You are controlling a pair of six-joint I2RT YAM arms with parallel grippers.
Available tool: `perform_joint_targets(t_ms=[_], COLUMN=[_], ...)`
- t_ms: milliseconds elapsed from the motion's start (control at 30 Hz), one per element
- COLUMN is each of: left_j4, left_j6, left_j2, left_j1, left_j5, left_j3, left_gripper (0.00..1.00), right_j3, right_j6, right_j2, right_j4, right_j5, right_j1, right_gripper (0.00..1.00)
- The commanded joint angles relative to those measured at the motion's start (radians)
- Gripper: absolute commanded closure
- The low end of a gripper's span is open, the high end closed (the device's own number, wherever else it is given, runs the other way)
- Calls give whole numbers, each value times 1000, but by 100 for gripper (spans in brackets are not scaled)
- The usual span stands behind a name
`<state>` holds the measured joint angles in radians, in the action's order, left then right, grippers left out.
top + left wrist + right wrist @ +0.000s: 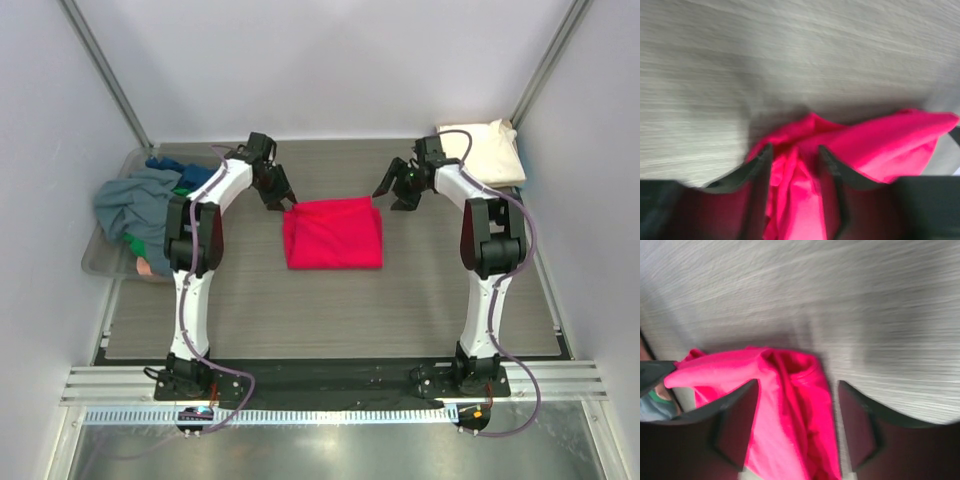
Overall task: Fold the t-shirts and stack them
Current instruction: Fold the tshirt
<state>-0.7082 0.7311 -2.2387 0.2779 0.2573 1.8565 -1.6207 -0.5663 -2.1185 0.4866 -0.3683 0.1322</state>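
Observation:
The red t-shirt (332, 234) lies folded into a rough square in the middle of the table. My left gripper (279, 199) is at its far left corner. In the left wrist view (794, 152) the jaws stand partly apart with bunched red cloth (795, 200) loose between them. My right gripper (396, 192) is wide open just beyond the far right corner, and the red cloth (790, 415) lies below its jaws. A cream-white folded shirt (486, 150) sits at the far right corner. Grey, blue, green and pink shirts (140, 205) are heaped at the left.
The heap of shirts lies in a clear plastic bin (98, 262) at the table's left edge. White walls and metal posts close in the table at the back and sides. A metal rail (330, 385) runs along the near edge by the arm bases.

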Motion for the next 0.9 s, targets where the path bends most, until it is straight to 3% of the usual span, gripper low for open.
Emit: perform_joint_targets(t_ms=[0, 133, 200, 333, 500, 633, 867], left_j4=[-132, -165, -168, -117, 116, 251, 349], left_j6=[-51, -70, -93, -104, -23, 28, 67], left_j2=[-25, 62, 157, 325, 471, 441, 376], left_j1=[-20, -13, 7, 53, 142, 219, 231], left_j5=[17, -62, -116, -193, -83, -20, 14], left_j3=[163, 187, 147, -111, -405, -490, -621], left_gripper=[55, 43, 42, 44, 47, 48, 53], right_j3=[-76, -15, 76, 315, 541, 579, 752], right_j6=[8, 25, 26, -4, -36, -60, -29], right_j2=[46, 145, 201, 360, 515, 459, 417], right_j4=[-17, -17, -26, -155, -342, -414, -422], right_j5=[5, 57, 63, -47, -200, -280, -207], right_j1=[-25, -28, -26, -19, 50, 110, 87], right_gripper=[27, 18, 18, 22, 32, 36, 42])
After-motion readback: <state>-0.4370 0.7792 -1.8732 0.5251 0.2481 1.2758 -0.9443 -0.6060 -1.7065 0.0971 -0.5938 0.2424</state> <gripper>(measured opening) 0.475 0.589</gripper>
